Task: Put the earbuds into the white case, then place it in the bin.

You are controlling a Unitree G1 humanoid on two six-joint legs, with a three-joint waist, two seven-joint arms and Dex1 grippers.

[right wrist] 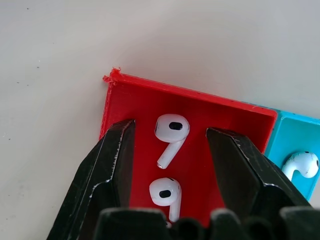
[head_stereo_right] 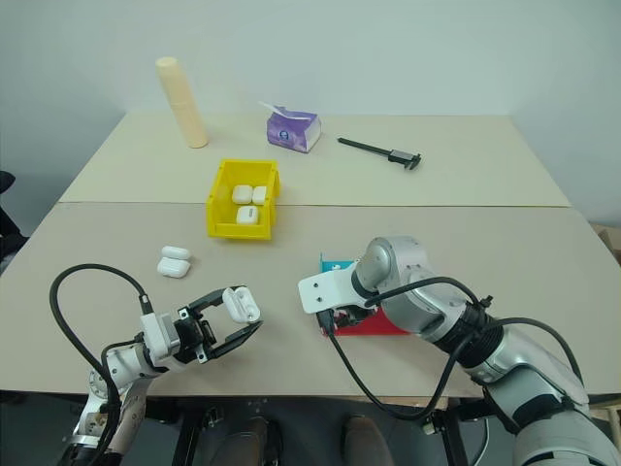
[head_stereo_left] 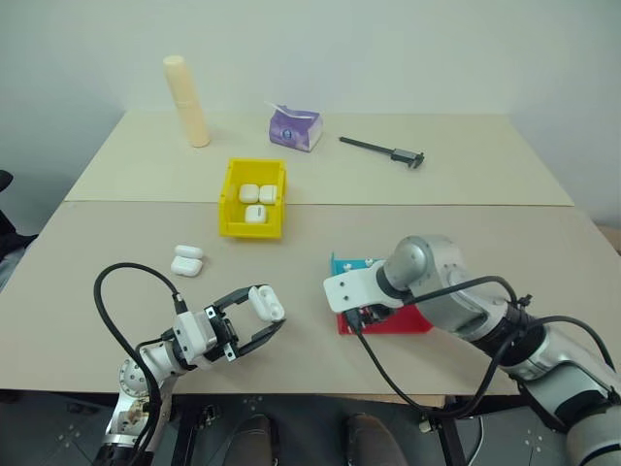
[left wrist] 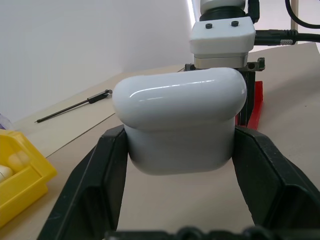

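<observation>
The right gripper (right wrist: 170, 145) hung with its fingers parted over the red tray (right wrist: 227, 120), straddling the upper of two earbuds (right wrist: 170, 137) lying there, so a good pick called for lowering straight down, centred on that bud's head, before closing gently. The left gripper (head_stereo_left: 254, 320) was clamped on the white case (head_stereo_left: 267, 303) above the table's near edge, and should hold it steady and level for loading. The bin (head_stereo_left: 233, 199) sat well beyond, three cases inside.

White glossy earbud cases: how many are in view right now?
5: three in the yellow plastic bin at; one open on the table; one in the left gripper.
</observation>
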